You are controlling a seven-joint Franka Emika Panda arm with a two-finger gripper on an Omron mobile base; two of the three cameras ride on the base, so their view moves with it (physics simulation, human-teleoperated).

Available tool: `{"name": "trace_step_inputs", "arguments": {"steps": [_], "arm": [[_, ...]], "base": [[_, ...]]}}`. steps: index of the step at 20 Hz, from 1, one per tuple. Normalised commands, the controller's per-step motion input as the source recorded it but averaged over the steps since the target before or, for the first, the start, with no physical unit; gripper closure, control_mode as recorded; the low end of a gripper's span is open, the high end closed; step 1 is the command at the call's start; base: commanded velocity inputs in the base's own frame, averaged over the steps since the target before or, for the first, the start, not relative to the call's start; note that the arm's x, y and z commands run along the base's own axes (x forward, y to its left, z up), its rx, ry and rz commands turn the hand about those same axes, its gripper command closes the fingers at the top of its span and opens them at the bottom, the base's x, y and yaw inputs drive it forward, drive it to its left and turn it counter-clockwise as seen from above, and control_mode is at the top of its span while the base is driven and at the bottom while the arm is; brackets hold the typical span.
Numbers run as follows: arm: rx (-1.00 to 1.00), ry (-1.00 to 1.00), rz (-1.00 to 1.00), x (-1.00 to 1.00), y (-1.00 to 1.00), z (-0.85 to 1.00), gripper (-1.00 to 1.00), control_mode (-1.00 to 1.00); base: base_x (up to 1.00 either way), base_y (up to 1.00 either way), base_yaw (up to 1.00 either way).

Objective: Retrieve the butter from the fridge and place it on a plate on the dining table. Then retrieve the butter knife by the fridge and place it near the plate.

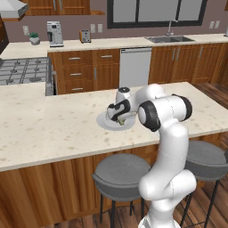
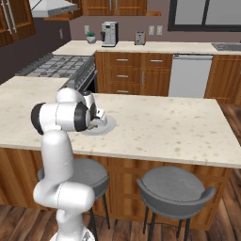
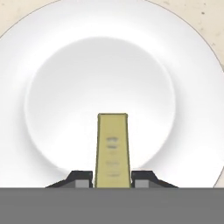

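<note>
Gripping the butter (image 3: 112, 148) between two dark fingertips (image 3: 81, 178) at the bottom of the hand view, jaws closed against both long sides of the stick. Running lengthwise along the line of the gripper, long axis pointing straight away from the hand toward the centre of the plate (image 3: 43, 65). Showing as an olive-yellow bar, narrowing slightly toward its far end, with that far end lying over the plate's shallow inner well; contact with the dish surface not being determinable. Hovering directly above the plate (image 1: 103, 121), with the gripper (image 1: 119, 119) aimed downward onto it in the left base view. Reaching forward over the dining table (image 1: 53, 129) from the near side, upper arm rising vertically beside the stools (image 1: 122, 173), elbow bent sharply, forearm extending level across the countertop edge and wrist folding down at the plate. Appearing in the right base view as the gripper (image 2: 94, 123) pressed low over the plate (image 2: 104, 126), with a sliver of olive-yellow showing beneath the hand. Sitting on the speckled beige top of the dining table (image 2: 155, 127), nearer the stool side than the far edge, plate rim partly covered by the wrist in both base views. Standing beyond the island: wooden cabinets, a white dishwasher (image 1: 135, 66) and a gas range (image 1: 24, 71).
</note>
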Motion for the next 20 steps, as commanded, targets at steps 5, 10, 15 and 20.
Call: {"name": "trace_step_inputs", "arguments": {"steps": [5,10,15,20], "arm": [[0.0,0.0,0.0,0.12,0.0,-0.22,1.0,-1.0],[0.0,0.0,0.0,0.09,0.0,-0.17,1.0,-1.0],[0.0,0.0,0.0,0.05,0.0,-0.11,1.0,-1.0],[0.0,0.0,0.0,0.12,0.0,-0.01,1.0,-1.0]], "base": [[0.0,0.0,0.0],[0.0,0.0,0.0],[0.0,0.0,0.0],[0.0,0.0,0.0]]}}
